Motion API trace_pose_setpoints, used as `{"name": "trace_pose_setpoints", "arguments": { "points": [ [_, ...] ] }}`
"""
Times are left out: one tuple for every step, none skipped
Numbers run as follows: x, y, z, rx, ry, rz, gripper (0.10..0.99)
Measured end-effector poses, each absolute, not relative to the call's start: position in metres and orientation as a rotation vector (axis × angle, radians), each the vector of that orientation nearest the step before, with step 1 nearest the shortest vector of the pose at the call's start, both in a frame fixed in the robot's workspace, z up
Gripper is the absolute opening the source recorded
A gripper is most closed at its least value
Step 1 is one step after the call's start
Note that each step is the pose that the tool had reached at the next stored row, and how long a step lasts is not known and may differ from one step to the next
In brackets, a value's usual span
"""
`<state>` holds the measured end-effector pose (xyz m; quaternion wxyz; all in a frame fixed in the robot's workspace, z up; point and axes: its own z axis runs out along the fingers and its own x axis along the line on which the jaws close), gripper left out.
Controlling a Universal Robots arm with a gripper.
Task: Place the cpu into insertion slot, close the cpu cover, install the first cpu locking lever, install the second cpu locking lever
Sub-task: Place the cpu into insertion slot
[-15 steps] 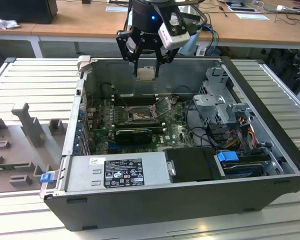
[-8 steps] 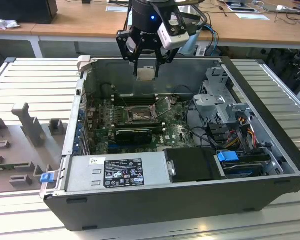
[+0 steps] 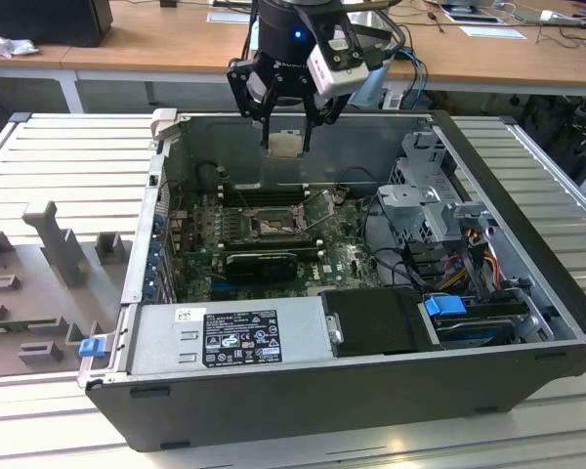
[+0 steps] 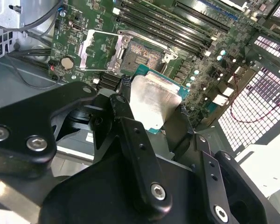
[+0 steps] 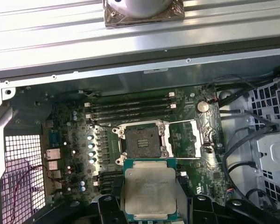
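Above open computer case (image 3: 371,391), hand (image 3: 287,147) clamped on cpu (image 5: 147,191), insertion slot (image 5: 142,142) uncovered.

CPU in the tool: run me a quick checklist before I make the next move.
1. Grip: the tool is shut on the cpu: ok.
2. The insertion slot is empty: ok.
3. The cpu cover lies open beside the slot: ok.
4. The cpu hangs above the case, touching nothing else: ok.
5. The cpu is centred over the slot: cannot tell.
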<state>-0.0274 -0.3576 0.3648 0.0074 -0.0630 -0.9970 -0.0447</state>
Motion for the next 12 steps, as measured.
{"name": "trace_pose_setpoints", "arguments": {
  "points": [
    [-0.0274,-0.3576,0.3648,-0.206,-3.117,-0.140,0.529],
    [-0.0274,-0.3576,0.3648,-0.214,-3.117,-0.140,0.529],
    [-0.0274,-0.3576,0.3647,-0.222,-3.116,-0.140,0.529],
    [-0.0274,-0.3576,0.3647,-0.226,-3.116,-0.140,0.529],
    [-0.0274,-0.3576,0.3647,-0.230,-3.116,-0.140,0.529],
    [-0.0274,-0.3576,0.3648,-0.235,-3.116,-0.140,0.529],
    [-0.0274,-0.3576,0.3647,-0.239,-3.116,-0.140,0.529],
    [-0.0274,-0.3576,0.3648,-0.242,-3.115,-0.140,0.529],
    [-0.0274,-0.3576,0.3647,-0.247,-3.115,-0.140,0.529],
    [-0.0274,-0.3576,0.3647,-0.254,-3.115,-0.140,0.529],
    [-0.0274,-0.3576,0.3647,-0.260,-3.114,-0.140,0.529],
    [-0.0274,-0.3576,0.3648,-0.264,-3.114,-0.140,0.529]
  ]
}}
